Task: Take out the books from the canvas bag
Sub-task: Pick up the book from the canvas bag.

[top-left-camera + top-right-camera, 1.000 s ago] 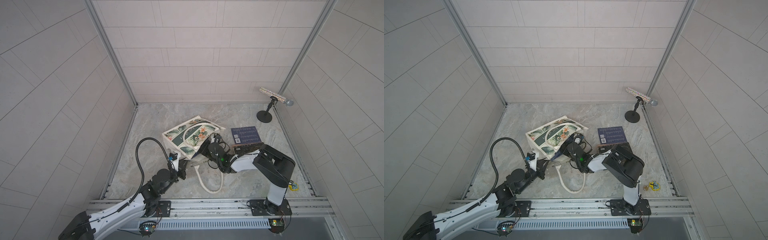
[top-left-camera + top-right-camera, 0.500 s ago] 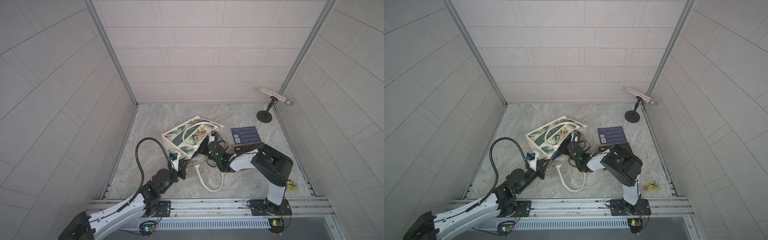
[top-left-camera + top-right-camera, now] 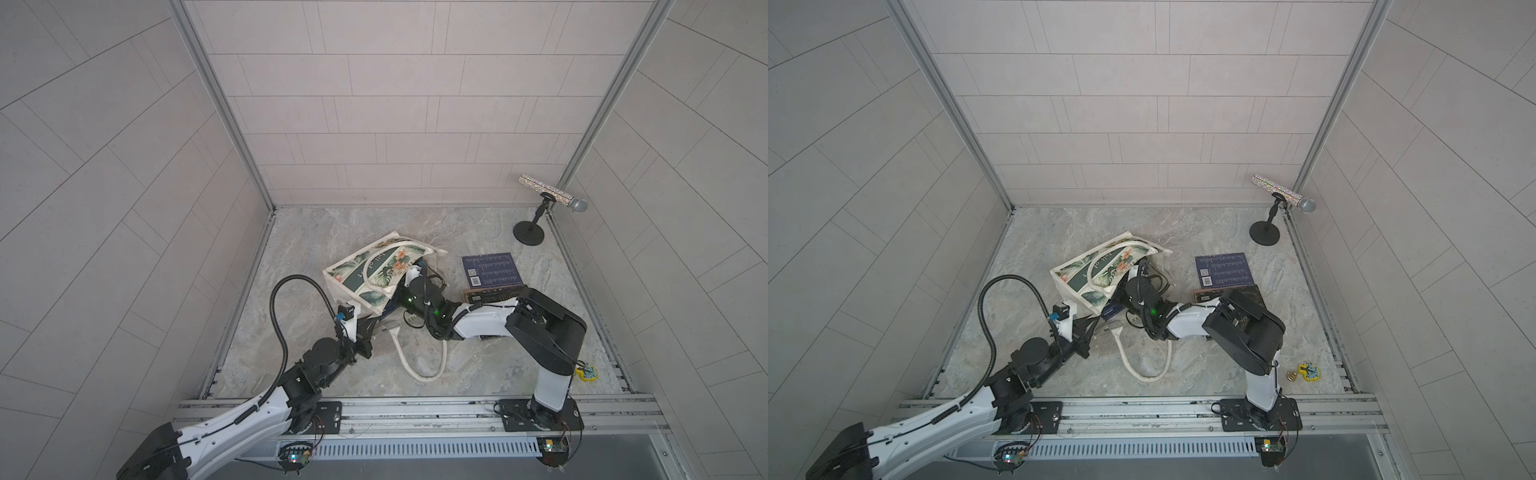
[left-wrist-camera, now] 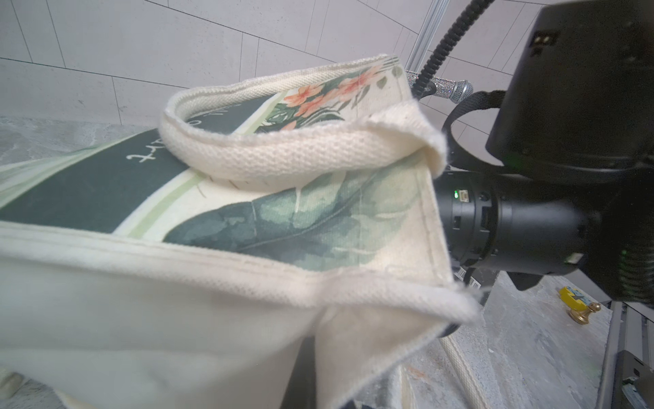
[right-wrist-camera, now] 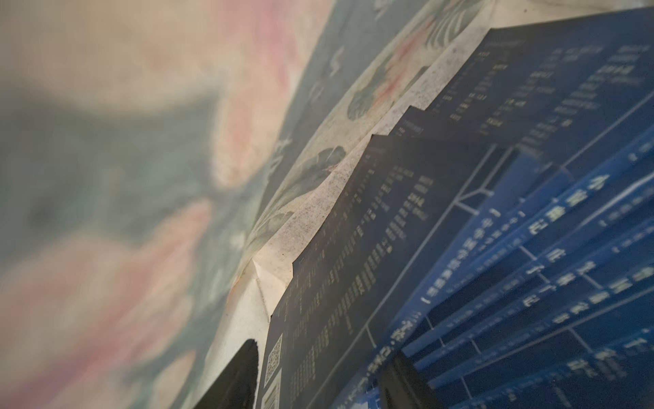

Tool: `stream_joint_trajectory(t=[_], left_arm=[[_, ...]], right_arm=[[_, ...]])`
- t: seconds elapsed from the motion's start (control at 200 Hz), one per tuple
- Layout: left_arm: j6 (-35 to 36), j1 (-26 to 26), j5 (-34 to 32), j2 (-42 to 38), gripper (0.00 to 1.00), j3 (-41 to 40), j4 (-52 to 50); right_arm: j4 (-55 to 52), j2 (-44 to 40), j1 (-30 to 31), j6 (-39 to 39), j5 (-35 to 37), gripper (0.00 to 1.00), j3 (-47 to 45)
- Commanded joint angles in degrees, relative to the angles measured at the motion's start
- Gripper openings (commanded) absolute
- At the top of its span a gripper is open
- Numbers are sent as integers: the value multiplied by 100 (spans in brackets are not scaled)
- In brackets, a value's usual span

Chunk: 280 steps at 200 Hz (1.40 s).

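Note:
The canvas bag [image 3: 376, 272] [image 3: 1100, 274] lies on its side on the floor, mouth toward the right arm. My left gripper [image 3: 371, 323] [image 3: 1095, 325] is shut on the canvas bag's near corner; the cloth [image 4: 212, 318] hides its jaws. My right arm's wrist [image 3: 419, 297] reaches into the mouth. Inside, my right gripper [image 5: 318, 375] is open, one finger [image 5: 235, 379] against the lining and its other finger [image 5: 400, 386] over blue spines, a navy book [image 5: 354, 265] between them. Several books are fanned there. Outside lie a navy book [image 3: 491, 270] and a black-brown book [image 3: 492, 294].
A microphone on a round black stand [image 3: 528, 237] sits in the far right corner. A yellow toy [image 3: 587, 372] and a brass knob [image 3: 1292, 376] lie near the right rail. One rope handle [image 3: 419, 357] loops over the floor toward the front rail [image 3: 415, 405].
The right wrist has shifted slightly left, further into the bag's mouth, and the bag's upper flap has moved a little. The left arm has stayed put.

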Motion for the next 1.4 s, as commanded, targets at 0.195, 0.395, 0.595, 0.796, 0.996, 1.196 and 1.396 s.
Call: stream_joint_trajectory(t=[0.195, 0.395, 0.595, 0.796, 0.996, 1.196, 1.396], left_arm=[[114, -54, -138, -770, 0, -36, 100], [145, -54, -212, -825, 0, -36, 45], [157, -54, -137, -757, 0, -36, 117], [164, -54, -121, -809, 0, -34, 89], [150, -54, -190, -873, 0, -35, 44], [132, -52, -317, -1048, 0, -38, -89], [114, -54, -412, -920, 0, -10, -89]], right_arm=[[-179, 228, 12, 180, 338, 54, 293], [-449, 426, -119, 150, 325, 48, 565], [-360, 589, -220, 7, 327, 35, 703], [-255, 388, -249, -79, 391, 9, 536], [-191, -316, -236, -124, 454, 0, -67], [-539, -1662, -218, -440, 637, 0, -1033], [-952, -2751, -201, -478, 816, 0, -1929]])
